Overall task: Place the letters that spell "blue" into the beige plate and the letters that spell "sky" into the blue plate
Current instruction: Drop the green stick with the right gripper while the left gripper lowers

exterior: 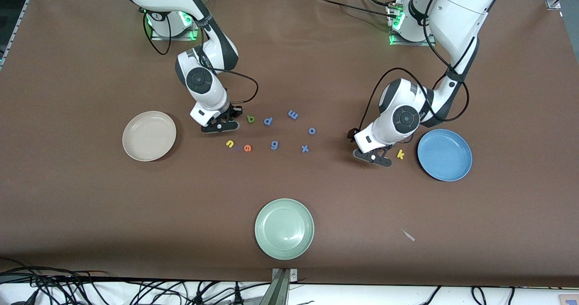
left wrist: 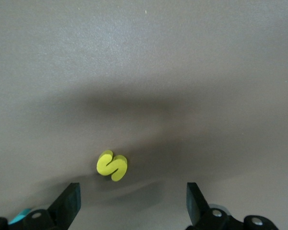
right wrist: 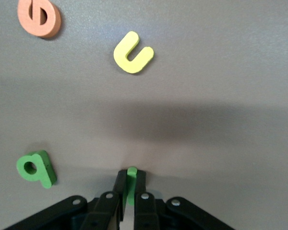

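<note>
Three plates on the bench (exterior: 90,232), none with a letter in it yet. Nearest the front camera sits the pale green plate (exterior: 284,228), not part of your task. Farther up, the beige plate (exterior: 149,135) lies toward the right arm's end and the blue plate (exterior: 444,154) toward the left arm's end. Just beside the blue plate is the yellow k (exterior: 400,154), and your left gripper (exterior: 372,155) is low over the bench next to it, jaws spread wide and holding nothing; its wrist view shows the yellow s (left wrist: 112,165) lying flat just ahead of the open fingers (left wrist: 69,203). A bit of teal at the edge of that view may be the y, can't confirm. In the middle row, yellow u (exterior: 230,144) and orange e (exterior: 247,148) come first, with blue g (exterior: 274,145) and x (exterior: 305,149) alongside; farther still the green b (exterior: 250,119), then blue p (exterior: 268,121), o (exterior: 312,131) and m (exterior: 293,114). Your right gripper (exterior: 220,125) is down at the bench beside the b, clamped on the green l (right wrist: 131,184), pinched upright between its fingertips. Step in hand looks like picking the l for "blue". Next you'd lift it clear, carry it over the beige plate and release; the left needs to drop onto the s and close.
</note>
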Controlling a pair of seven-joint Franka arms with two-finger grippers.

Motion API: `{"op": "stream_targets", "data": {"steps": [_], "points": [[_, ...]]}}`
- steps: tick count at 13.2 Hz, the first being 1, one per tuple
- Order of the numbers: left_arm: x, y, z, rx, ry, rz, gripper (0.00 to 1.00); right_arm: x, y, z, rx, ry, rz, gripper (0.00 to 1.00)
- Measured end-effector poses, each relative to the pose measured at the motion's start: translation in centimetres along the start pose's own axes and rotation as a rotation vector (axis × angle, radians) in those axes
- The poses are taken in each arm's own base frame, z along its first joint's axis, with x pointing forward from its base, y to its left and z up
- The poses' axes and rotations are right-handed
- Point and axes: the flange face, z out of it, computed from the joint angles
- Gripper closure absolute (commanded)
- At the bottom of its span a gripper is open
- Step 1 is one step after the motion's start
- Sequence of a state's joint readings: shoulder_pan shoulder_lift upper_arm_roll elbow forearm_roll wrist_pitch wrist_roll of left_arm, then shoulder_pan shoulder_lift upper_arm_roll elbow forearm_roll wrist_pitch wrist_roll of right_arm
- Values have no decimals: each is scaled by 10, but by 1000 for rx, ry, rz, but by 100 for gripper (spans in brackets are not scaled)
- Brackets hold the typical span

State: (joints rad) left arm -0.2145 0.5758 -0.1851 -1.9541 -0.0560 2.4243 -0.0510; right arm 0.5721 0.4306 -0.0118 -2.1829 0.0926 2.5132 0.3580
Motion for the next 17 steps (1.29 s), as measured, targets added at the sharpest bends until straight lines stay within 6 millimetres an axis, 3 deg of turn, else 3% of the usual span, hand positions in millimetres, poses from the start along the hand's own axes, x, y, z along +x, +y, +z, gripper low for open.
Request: {"op": "stream_targets", "data": {"steps": [2,4,6,7,10,11,12,13,14,15,16,17], "points": [[1,-3,3,7,-2,-2,74,17,16,-27,-28,-64,-7,100],[3,-10,4,12,2,6,77,39,57,-65,-44,-108,-62,100],[4,-18,3,18,4,20,95,50,107,-91,-44,-126,-107,100],[4,-19,3,19,7,30,100,52,131,-97,-44,-139,-120,100],[5,-18,2,19,9,36,100,57,205,-102,-50,-152,-152,100],[5,-18,2,19,9,37,89,57,230,-101,-50,-156,-151,100],[5,-18,2,19,9,37,56,57,250,-99,-48,-163,-141,100],[5,-17,2,19,10,37,34,56,265,-94,-46,-173,-130,99],[6,-16,1,18,14,39,31,56,272,-88,-47,-182,-124,78],[9,-15,-2,18,23,41,29,56,273,-83,-51,-188,-122,7],[11,-15,-4,18,31,42,28,57,272,-79,-54,-190,-124,0],[14,-13,-5,17,36,44,28,58,270,-78,-57,-189,-128,0]]}}
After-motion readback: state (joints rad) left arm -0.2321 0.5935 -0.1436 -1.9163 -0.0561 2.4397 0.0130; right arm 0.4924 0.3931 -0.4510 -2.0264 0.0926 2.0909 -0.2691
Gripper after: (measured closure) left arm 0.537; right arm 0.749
